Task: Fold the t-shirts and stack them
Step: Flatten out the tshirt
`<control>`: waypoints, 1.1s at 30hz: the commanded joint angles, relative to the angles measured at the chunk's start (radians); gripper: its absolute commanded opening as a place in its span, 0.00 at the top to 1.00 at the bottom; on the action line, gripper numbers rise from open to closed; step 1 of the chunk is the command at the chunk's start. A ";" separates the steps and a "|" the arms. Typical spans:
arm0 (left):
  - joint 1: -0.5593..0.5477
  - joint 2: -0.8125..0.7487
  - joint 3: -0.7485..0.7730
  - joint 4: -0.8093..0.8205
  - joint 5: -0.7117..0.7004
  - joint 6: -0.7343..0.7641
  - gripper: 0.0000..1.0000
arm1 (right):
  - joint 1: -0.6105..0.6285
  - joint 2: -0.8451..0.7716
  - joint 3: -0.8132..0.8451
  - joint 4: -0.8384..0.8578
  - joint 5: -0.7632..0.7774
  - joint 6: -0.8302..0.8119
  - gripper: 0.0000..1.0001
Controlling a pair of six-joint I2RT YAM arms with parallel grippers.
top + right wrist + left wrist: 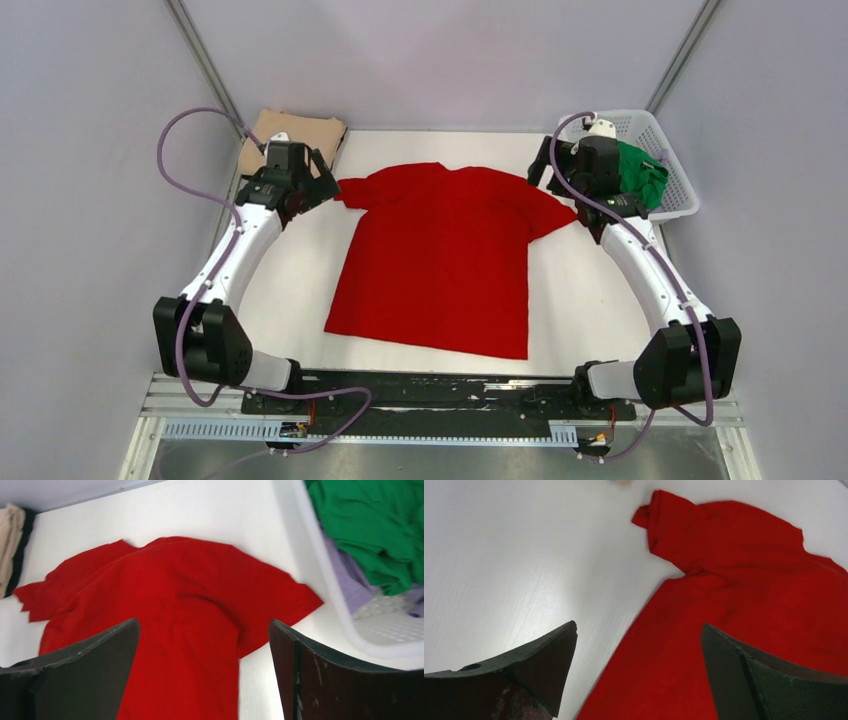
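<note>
Left arm: stretched forward along the left of the tabletop [290, 290], wrist near the red shirt's [440, 260] sleeve.
Left gripper [638, 626]: jaws wide apart, empty, above the sleeve edge.
Right arm: stretched forward on the right, wrist beside the basket [684, 192].
Right gripper [204, 622]: jaws wide apart, holding nothing, above the other sleeve.
Red shirt: spread flat mid-tabletop.
Tan shirt [295, 130]: folded, far left corner.
Green shirt [640, 175]: bunched in the basket.

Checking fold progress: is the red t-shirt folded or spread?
Spread: the red t-shirt lies flat on the table, both sleeves out, unfolded.
</note>
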 commanded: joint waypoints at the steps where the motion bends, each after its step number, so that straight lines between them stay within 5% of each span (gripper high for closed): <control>1: -0.072 -0.106 -0.137 0.050 0.229 -0.048 0.00 | 0.005 0.012 -0.049 0.065 -0.215 0.056 0.00; 9: -0.308 -0.216 -0.501 0.174 0.476 -0.148 0.00 | 0.032 0.257 0.039 0.079 -0.310 0.060 0.00; 18: -0.315 -0.103 -0.694 0.397 0.490 -0.238 0.00 | 0.051 0.588 0.220 0.079 -0.303 0.083 0.00; 25: -0.200 0.212 -0.521 0.355 0.441 -0.162 0.00 | 0.075 0.553 0.045 0.097 -0.301 0.132 0.00; 33: -0.128 0.589 0.097 0.127 0.359 -0.062 0.00 | 0.275 0.290 -0.346 0.095 -0.315 0.262 0.00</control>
